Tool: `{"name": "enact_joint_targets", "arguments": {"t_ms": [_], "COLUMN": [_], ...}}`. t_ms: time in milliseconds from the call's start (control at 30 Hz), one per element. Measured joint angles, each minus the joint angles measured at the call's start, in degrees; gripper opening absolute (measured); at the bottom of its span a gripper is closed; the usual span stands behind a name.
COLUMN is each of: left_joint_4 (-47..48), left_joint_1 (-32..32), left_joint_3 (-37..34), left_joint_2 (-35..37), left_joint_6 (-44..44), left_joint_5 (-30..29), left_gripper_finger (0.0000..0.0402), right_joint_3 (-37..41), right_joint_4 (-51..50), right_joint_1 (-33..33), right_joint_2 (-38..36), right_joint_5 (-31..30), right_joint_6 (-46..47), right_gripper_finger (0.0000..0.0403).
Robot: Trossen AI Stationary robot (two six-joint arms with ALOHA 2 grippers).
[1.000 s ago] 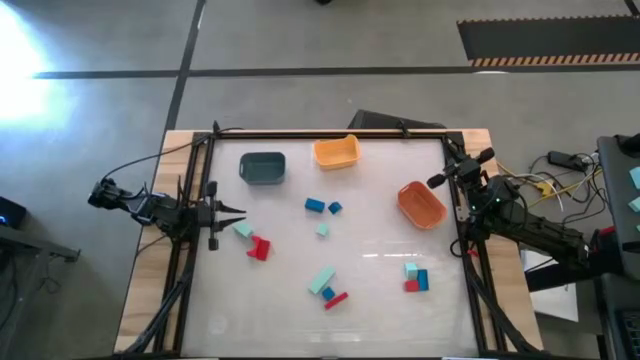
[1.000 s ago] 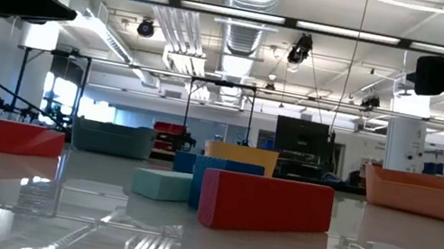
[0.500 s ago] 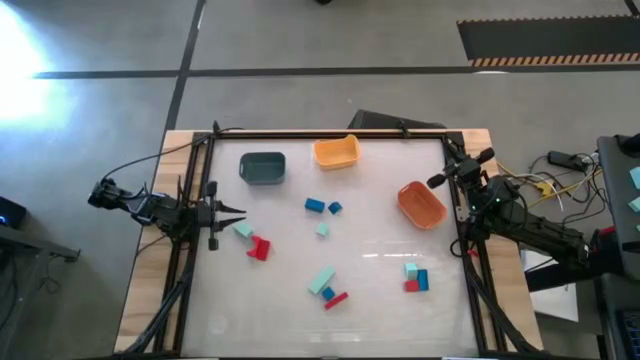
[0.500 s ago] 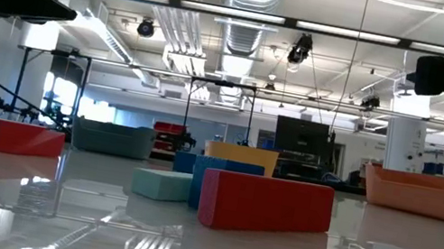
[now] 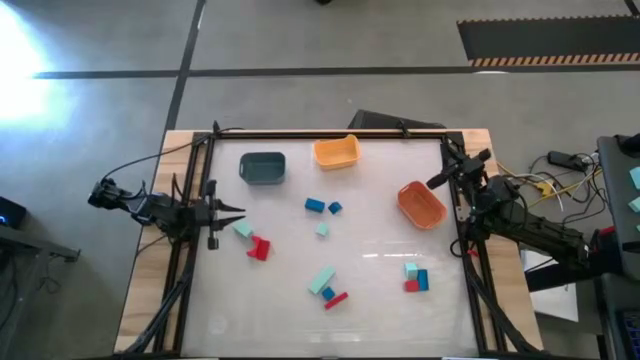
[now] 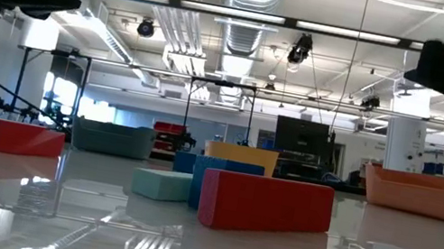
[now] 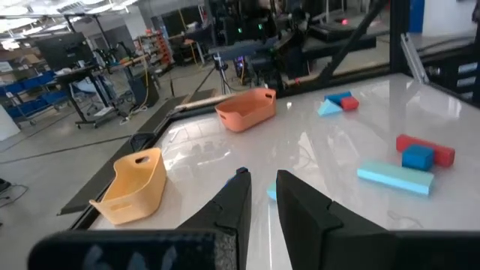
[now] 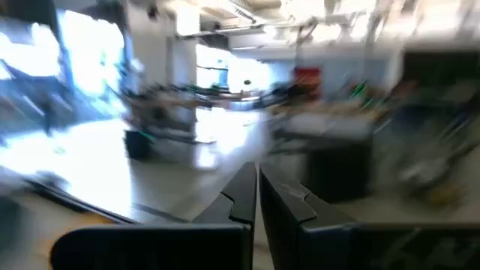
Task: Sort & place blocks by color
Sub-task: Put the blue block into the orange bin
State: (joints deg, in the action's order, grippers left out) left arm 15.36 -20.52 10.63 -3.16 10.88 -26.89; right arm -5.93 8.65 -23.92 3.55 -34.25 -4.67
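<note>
Small red, blue and pale mint blocks lie scattered flat on the white table. A mint block point(image 5: 242, 229) and a red one point(image 5: 259, 248) lie near the left edge. Two blue blocks point(image 5: 316, 205) and a small mint one point(image 5: 322, 230) lie mid-table. A mint bar point(image 5: 322, 280) with a red bar point(image 5: 336, 299) lies nearer the front, and a mint, blue and red cluster point(image 5: 415, 278) at the right. My left gripper point(image 5: 238, 212) point(image 7: 259, 196) hovers at the left edge, a narrow gap between its fingers, holding nothing. My right gripper point(image 5: 433, 182) point(image 8: 257, 180) hovers shut at the right edge.
Three bins stand on the table: a dark teal bin point(image 5: 263, 167) at the far left, a yellow-orange bin point(image 5: 336, 152) at the far middle, and an orange bin point(image 5: 421, 204) at the right, just beside my right gripper. A dark frame point(image 5: 330, 132) borders the table.
My right gripper has rolled about its own axis while staying in place at the table's right edge. The blocks and bins have not moved.
</note>
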Motion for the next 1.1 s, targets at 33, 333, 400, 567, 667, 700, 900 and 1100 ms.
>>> {"name": "enact_joint_targets", "arguments": {"t_ms": [33,333,400,567,667,700,900,1100], "left_joint_4": [-0.86,-9.58,-11.39,-16.33,-19.71,-20.69,-26.69,-32.97], "left_joint_1": [-0.02,-0.02,0.00,-0.01,-0.01,0.00,-0.02,-0.02], "left_joint_3": [0.00,0.00,0.00,0.00,0.00,0.00,0.00,0.00], "left_joint_2": [0.00,0.00,0.00,0.00,0.00,0.00,-0.20,-0.11], "left_joint_6": [0.04,0.00,0.04,0.04,0.05,0.09,1.85,1.67], "left_joint_5": [0.02,0.00,0.02,0.02,0.01,-0.03,-0.31,-0.40], "left_gripper_finger": [0.0049,0.0049,0.0049,0.0049,0.0049,0.0049,0.0049,0.0049], "right_joint_3": [0.00,-0.02,-0.02,-0.02,-0.02,-0.02,-0.02,-0.02], "right_joint_4": [-0.46,-5.12,-6.79,-7.44,-7.35,-7.35,-5.18,12.38], "right_joint_1": [0.00,0.00,0.00,0.00,0.00,0.00,0.01,0.04], "right_joint_2": [0.02,0.00,0.00,0.02,0.02,0.02,0.04,0.04], "right_joint_5": [1.55,7.75,7.23,7.25,7.25,7.25,9.62,29.27], "right_joint_6": [7.41,36.75,36.66,36.64,36.65,36.66,38.85,33.54], "right_gripper_finger": [0.0009,0.0009,0.0009,0.0009,0.0009,0.0009,0.0009,0.0009]}}
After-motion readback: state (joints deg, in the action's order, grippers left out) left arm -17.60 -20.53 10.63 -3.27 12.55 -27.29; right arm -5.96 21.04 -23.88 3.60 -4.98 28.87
